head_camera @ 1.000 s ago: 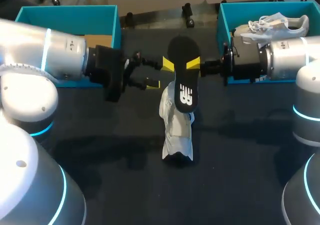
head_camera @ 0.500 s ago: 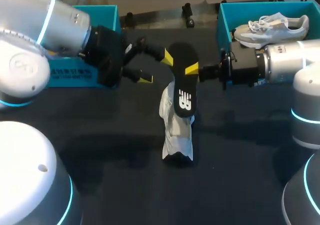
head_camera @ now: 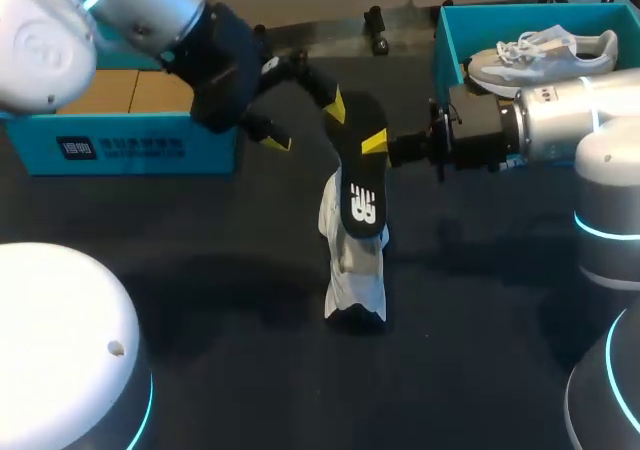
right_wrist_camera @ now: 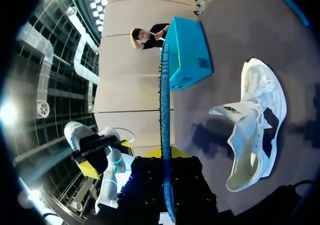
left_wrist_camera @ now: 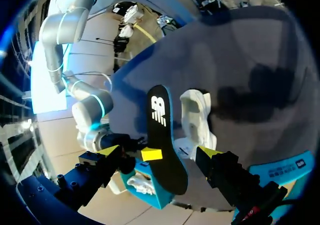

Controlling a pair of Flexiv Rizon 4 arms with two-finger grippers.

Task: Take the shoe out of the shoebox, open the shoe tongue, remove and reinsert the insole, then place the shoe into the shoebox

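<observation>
The right claw [head_camera: 372, 142] is clamped on the far end of the black insole [head_camera: 360, 180], slanting its near end down over the white shoe [head_camera: 355, 270] lying mid-scene on the desk [head_camera: 200, 300], seemingly for reinsertion; the left claw [head_camera: 305, 123] hovers spread open just left of it.

robot lab, left arm [head_camera: 120, 10], right arm [head_camera: 565, 125], black table [head_camera: 200, 280], teal shoebox [head_camera: 120, 148]

The head camera is looking down from above; both wrist cameras are facing inward, close, all sharing the insole [head_camera: 362, 185] and shoe [head_camera: 352, 270].
</observation>
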